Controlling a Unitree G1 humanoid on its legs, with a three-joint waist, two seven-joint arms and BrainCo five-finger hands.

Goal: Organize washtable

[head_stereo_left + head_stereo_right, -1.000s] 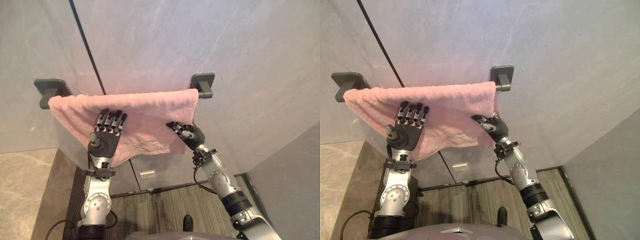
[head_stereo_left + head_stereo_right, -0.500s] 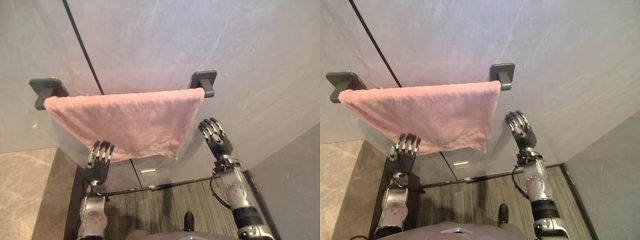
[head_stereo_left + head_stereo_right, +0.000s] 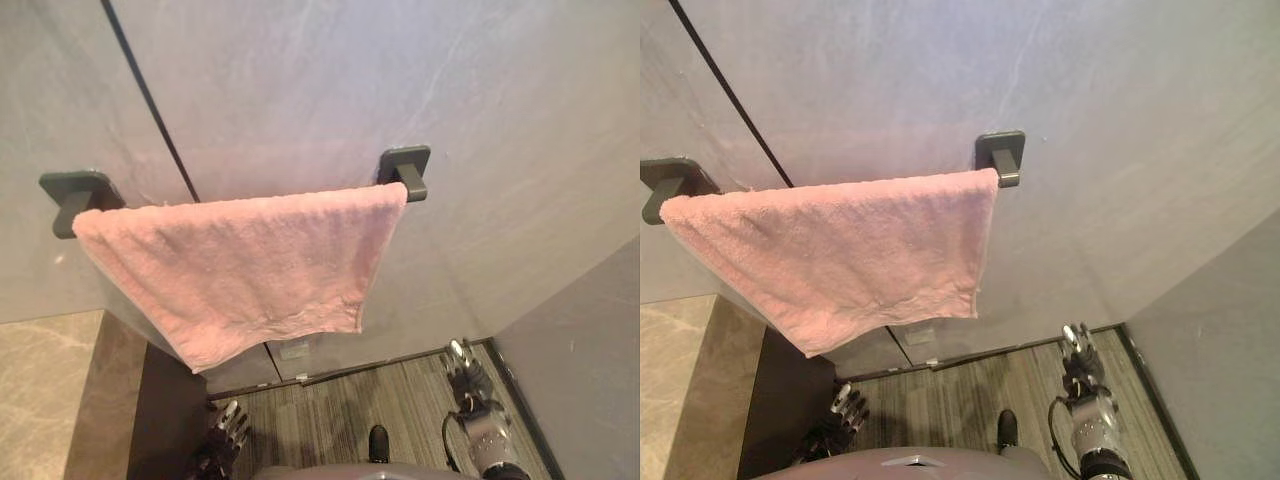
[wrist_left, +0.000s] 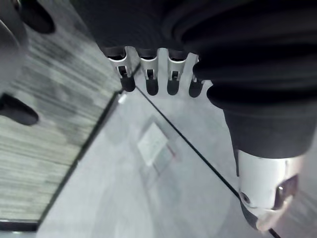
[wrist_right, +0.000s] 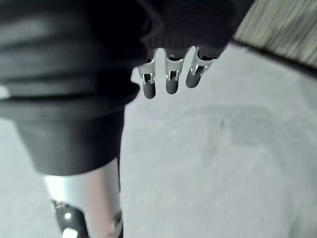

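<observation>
ok, pink terry towel sits on dark wall bar; our left hand and right hand slack, empty; we steer clear.

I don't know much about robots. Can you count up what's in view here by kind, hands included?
Pink towel: 1
Dark wall brackets: 2
Robot hands: 2, the left hand and the right hand, both low and holding nothing
Total: 5
</observation>
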